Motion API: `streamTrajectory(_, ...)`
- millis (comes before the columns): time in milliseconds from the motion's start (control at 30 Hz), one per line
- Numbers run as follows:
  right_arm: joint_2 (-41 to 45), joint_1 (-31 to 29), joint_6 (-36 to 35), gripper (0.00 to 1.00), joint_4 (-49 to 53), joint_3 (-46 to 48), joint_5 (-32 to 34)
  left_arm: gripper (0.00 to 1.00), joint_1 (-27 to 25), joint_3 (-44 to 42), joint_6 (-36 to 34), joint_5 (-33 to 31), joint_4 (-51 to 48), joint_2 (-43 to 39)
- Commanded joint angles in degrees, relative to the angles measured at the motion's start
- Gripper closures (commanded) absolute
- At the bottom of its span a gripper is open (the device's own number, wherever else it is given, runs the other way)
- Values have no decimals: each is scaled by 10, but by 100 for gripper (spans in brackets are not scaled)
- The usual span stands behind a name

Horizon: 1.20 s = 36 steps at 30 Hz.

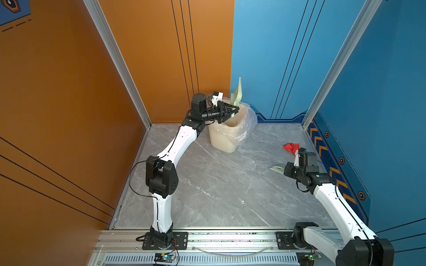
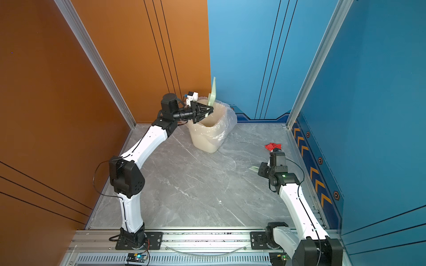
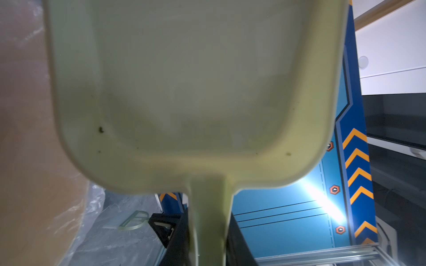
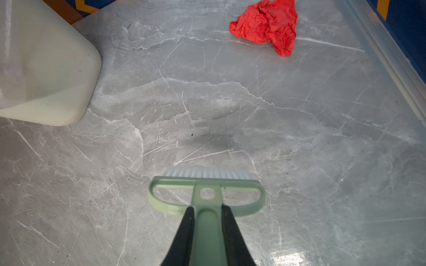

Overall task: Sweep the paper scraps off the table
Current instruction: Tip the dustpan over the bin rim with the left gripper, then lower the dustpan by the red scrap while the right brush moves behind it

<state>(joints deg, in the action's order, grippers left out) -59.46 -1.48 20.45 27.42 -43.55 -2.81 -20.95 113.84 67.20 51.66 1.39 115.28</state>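
Looking in from the front rail, I see the left gripper (image 1: 232, 111) up at the far corner, pinched tight on the handle of the pale green dustpan (image 1: 237, 93). The pan stands nearly on end over the mouth of the cream bin (image 1: 224, 138), whose clear liner (image 1: 250, 119) spills over the rim. The left wrist view fills with the pan's inner face (image 3: 196, 92) (a few dark specks on it).

On the right, the right gripper (image 4: 206, 210) is closed around the handle of the green brush (image 4: 206, 191). The white bristles point away from the arm, low over the grey marble table (image 1: 219, 184); whether they touch it I cannot tell.

One red paper scrap (image 1: 291, 147) lies crumpled on the table beyond the brush, near the right-hand rail (image 4: 391, 69) and well apart from the bin. It also shows in the right wrist view (image 4: 265, 25).
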Motion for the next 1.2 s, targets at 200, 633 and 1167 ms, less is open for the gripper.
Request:
streamTrajectory(200, 8, 6, -20, 100, 7, -40, 25, 100, -19, 87, -257, -112, -306, -30)
streamTrajectory(633, -27, 13, -27, 100, 5, -109, 35, 100, -97, 49, -442, -409, -446, -86)
streamTrajectory(1167, -140, 44, 40, 100, -21, -245, 182, 100, -196, -39, -566, -565, -448, -143)
